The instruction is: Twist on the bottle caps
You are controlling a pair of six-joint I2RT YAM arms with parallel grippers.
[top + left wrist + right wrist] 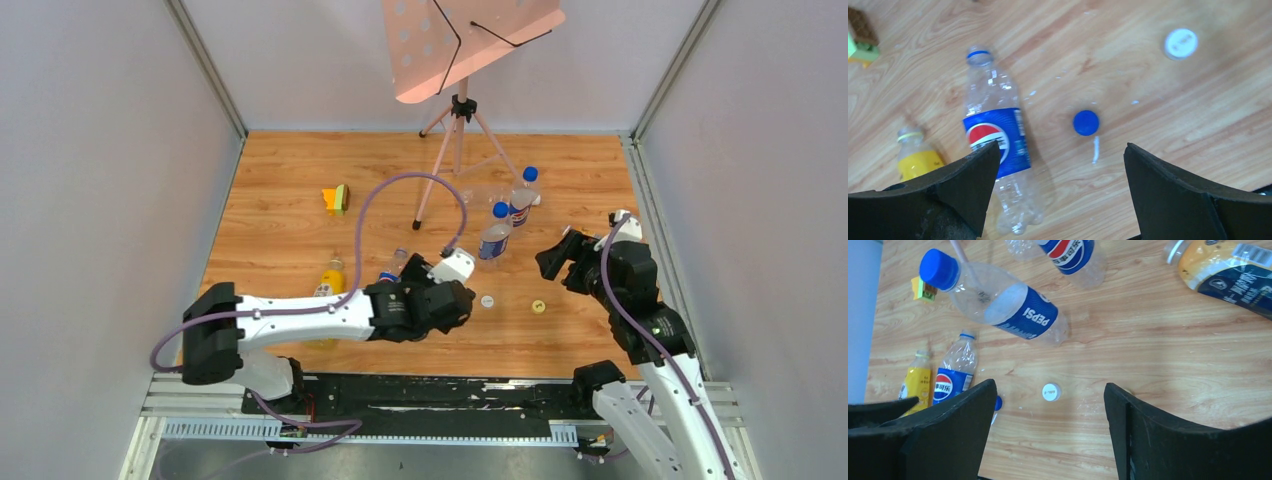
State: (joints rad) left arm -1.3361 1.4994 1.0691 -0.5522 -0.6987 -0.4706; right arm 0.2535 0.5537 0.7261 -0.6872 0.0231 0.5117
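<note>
- The left fingers stood wide apart with nothing between them, hanging over the wooden table.
- In the left wrist view, a blue cap lay flat on the table in the gap below those fingers, touching neither.
- Just left of that cap was a clear bottle with a blue label. Its neck was open and had only a blue ring around it.
- A yellow bottle stood beside the clear one on its far side from the cap, also uncapped.
- The right fingers were apart too and held nothing.
- A white cap lay on the table in the space between them, clear of both.
- In the overhead view, a yellow cap lay just right of the white one, near the right arm.
- Two more clear bottles with blue labels, one nearer and one farther back, stood upright past the loose caps, each with a blue cap already on.
- An orange-brown bottle with a dark label showed at the top corner of the right wrist view. I could not tell whether it was capped.
- A pink music stand stood at the back of the table, and a small yellow and green block lay to its left.
</note>
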